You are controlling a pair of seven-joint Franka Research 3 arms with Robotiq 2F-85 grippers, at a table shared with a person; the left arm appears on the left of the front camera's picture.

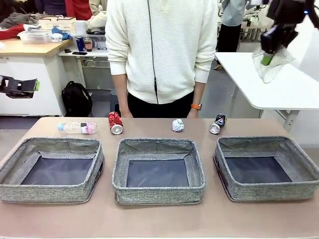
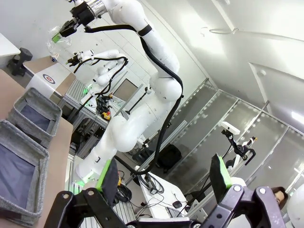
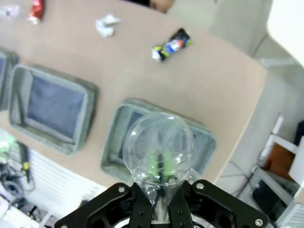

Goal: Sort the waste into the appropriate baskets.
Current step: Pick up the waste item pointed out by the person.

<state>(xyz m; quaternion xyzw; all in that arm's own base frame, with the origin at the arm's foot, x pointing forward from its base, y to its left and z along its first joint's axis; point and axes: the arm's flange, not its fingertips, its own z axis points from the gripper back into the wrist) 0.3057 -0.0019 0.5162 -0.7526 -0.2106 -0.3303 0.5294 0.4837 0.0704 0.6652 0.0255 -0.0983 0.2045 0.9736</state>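
Observation:
High at the far right, my right gripper (image 1: 269, 52) is shut on a clear plastic bag (image 1: 271, 64). In the right wrist view the bag (image 3: 159, 142) hangs above the right basket (image 3: 113, 142), held by its film in my right gripper (image 3: 159, 178). Along the far table edge lie a clear bottle (image 1: 77, 127), a crushed red can (image 1: 115, 123), a white paper ball (image 1: 178, 125) and a dark can (image 1: 217, 124). Three grey baskets (image 1: 50, 186) (image 1: 158, 189) (image 1: 269, 190) stand in a row. My left gripper (image 1: 22, 87) hovers off the left side, open (image 2: 164, 178).
A person in a white sweater (image 1: 162, 50) stands at the far edge behind the litter. A white table (image 1: 279, 84) is beyond at the right. Bare tabletop (image 1: 159, 219) runs along the near edge in front of the baskets.

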